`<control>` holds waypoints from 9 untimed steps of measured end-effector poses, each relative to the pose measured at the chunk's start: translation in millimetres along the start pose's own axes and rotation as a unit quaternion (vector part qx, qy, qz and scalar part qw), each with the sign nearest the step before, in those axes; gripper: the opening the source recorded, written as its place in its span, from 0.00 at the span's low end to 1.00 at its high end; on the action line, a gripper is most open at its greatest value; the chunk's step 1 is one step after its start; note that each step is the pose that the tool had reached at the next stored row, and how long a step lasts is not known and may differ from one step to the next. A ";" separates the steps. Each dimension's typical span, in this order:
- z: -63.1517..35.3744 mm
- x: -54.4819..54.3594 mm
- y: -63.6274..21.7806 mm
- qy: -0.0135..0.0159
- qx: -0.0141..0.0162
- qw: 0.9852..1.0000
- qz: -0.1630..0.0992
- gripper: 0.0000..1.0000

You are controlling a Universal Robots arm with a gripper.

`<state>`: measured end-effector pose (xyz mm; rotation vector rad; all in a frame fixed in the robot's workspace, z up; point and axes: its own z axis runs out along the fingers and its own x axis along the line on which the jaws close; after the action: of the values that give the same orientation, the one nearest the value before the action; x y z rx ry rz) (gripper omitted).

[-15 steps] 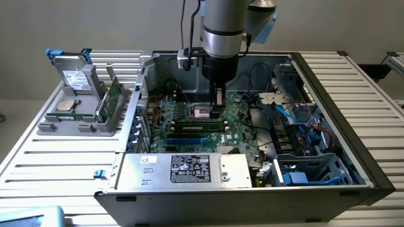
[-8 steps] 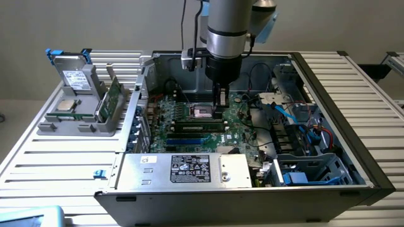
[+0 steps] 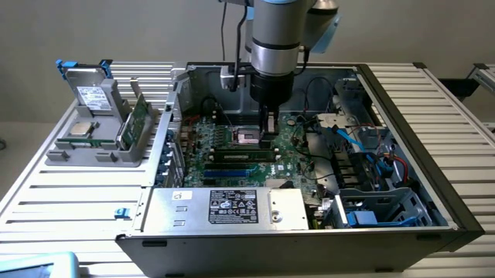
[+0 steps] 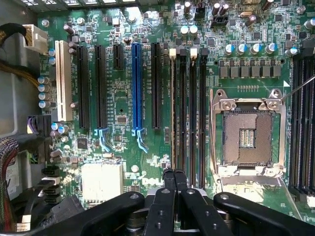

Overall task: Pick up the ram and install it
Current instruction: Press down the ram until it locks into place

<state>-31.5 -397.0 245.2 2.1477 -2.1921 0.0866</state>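
**Hand over one end of the seated ram**

Slatted white surface point(image 3: 433, 116) carries an open computer case point(image 3: 232, 243), lying on its side with the insides facing up. A grey rack point(image 3: 101, 156) sits on the surface just beside the case, at the exterior view's left. It holds a wide green card point(image 3: 138, 123) that is not the part wanted.

Arm point(image 3: 275, 35) comes straight down into the case, over the main board point(image 4: 118, 98). The empty processor socket point(image 4: 246, 137) lies just beside the memory slots.

The ram point(image 3: 243, 154) stands on edge in one of those slots, near the middle of the board. Its long axis runs across the exterior view, left to right. In the wrist view the ram point(image 4: 173, 113) shows only as a thin pale edge along the slot, next to an empty slot point(image 4: 199, 113) that runs parallel to it.

The hand point(image 3: 270, 132) hangs at the end of the ram nearest the exterior view's right, on the socket side. In the wrist view the hand point(image 4: 174, 173) sits right on the stick's line, and the pale edge runs straight into the seam between the fingers point(image 4: 165, 206).

- Fingers drawn together, no gap showing between the tips.
- Nothing carried between them that I can see.
- Cannot tell if the tips press on the stick's top edge or hang just above it.

Judgement: the ram looks placed in its slot. The hand is lined up with the stick's length but off its centre, so any downward load would fall on that one end.
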 end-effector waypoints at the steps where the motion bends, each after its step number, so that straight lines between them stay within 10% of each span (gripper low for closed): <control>1: 1.3 -0.1 0.2 0.000 0.000 1.000 0.000 0.11; 9: 11.4 -1.0 0.8 0.001 0.005 1.000 -0.002 0.11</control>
<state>-32.3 -397.0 233.8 2.1564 -2.1897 0.0988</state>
